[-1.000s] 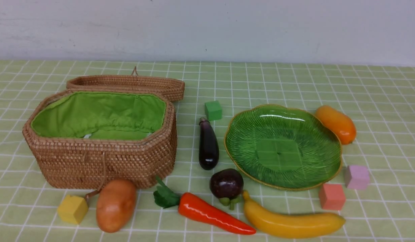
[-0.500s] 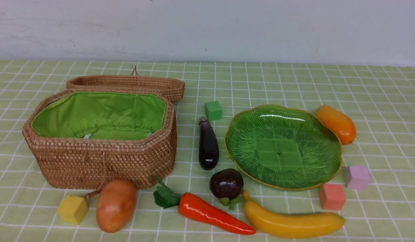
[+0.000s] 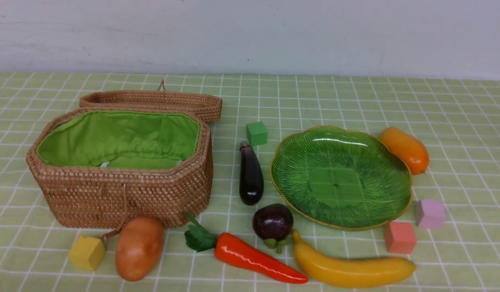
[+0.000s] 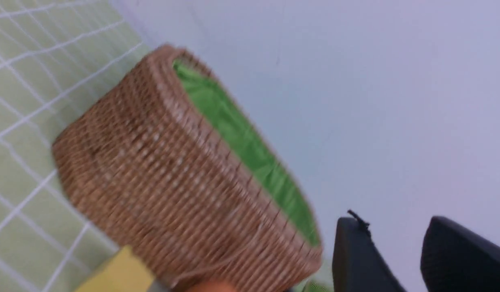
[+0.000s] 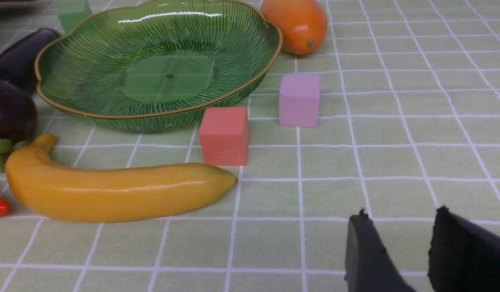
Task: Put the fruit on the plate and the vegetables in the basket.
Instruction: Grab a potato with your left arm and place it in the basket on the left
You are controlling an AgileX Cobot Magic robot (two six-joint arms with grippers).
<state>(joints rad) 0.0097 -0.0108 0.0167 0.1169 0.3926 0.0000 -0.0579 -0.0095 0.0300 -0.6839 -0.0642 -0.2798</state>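
The banana (image 3: pixel 351 267), the purple mangosteen (image 3: pixel 273 222) and the orange mango (image 3: pixel 406 149) lie on the cloth around the green plate (image 3: pixel 290 182), which holds nothing. The eggplant (image 3: pixel 251 174) lies left of the plate. The red pepper (image 3: pixel 254 259) and the potato (image 3: pixel 139 248) lie in front of the open wicker basket (image 3: pixel 124 194), whose green lining shows bare. Neither arm shows in the front view. My left gripper (image 4: pixel 392 221) is open and empty beside the basket (image 4: pixel 161 170). My right gripper (image 5: pixel 400 215) is open over bare cloth, right of the banana (image 5: pixel 112 190).
The basket's lid (image 3: pixel 152 101) lies open behind it. Small cubes sit about: green (image 3: pixel 257 133) behind the eggplant, yellow (image 3: pixel 87 253) beside the potato, salmon (image 3: pixel 400 237) and lilac (image 3: pixel 430 213) at the plate's right front. A pale wall backs the table.
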